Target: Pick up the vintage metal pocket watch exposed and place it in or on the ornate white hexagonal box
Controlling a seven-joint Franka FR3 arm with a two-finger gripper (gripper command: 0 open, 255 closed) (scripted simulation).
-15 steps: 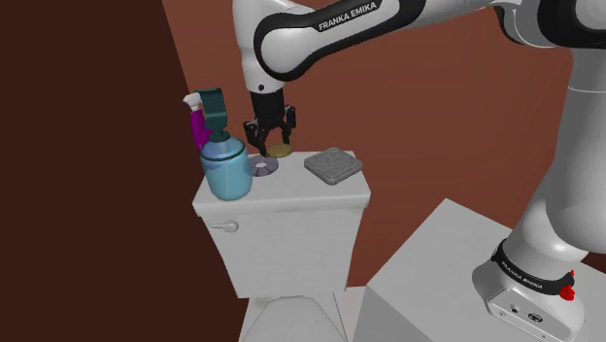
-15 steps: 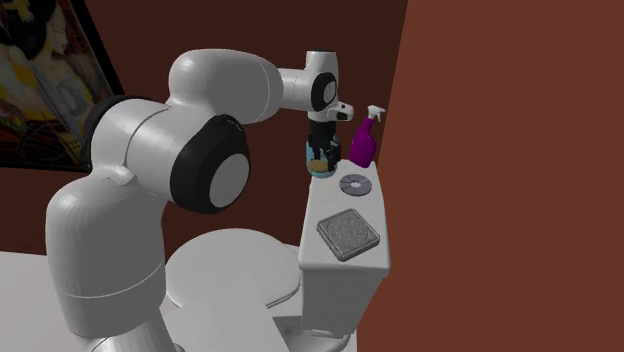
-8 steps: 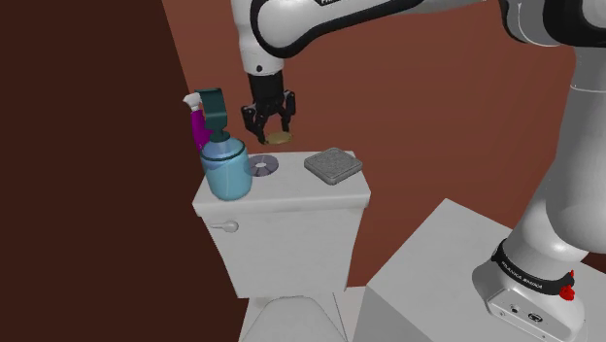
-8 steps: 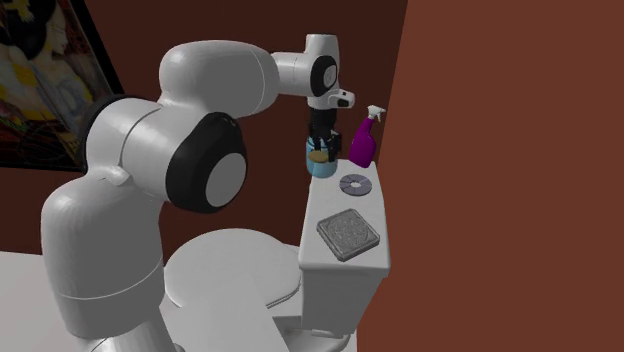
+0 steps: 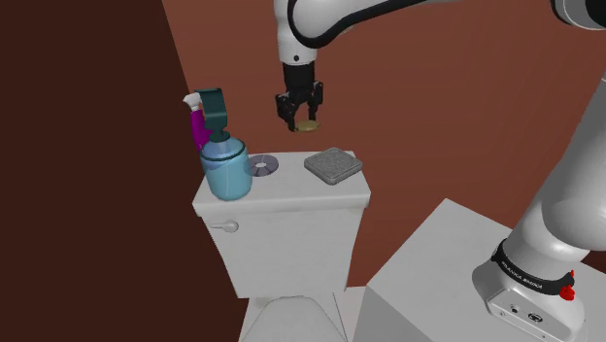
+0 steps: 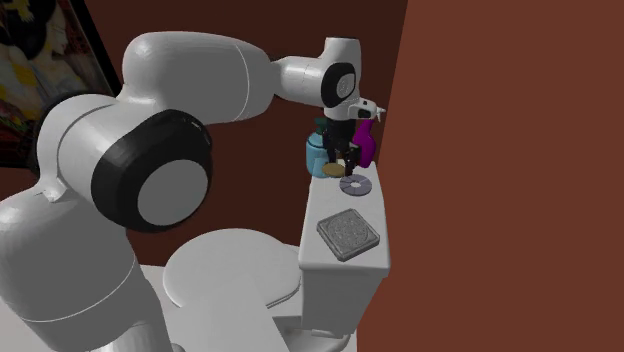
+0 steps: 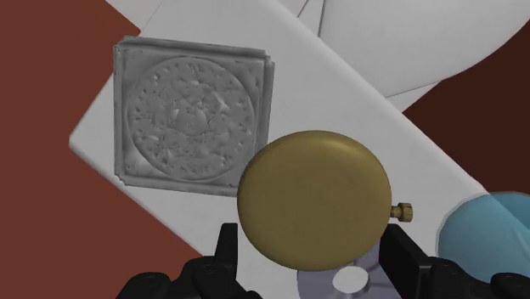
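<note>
Well, under watch (image 7: 314,204): box (image 7: 191,119), perhaps disc (image 7: 316,282).

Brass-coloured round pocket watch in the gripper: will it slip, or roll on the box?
The brass-coloured round pocket watch looks smooth and domed, so it may slip in the gripper, which clasps only its rim. It looks rigid, probably dense for its size. Laid flat on the grey embossed square box, it should stay; on edge it could roll.
</note>
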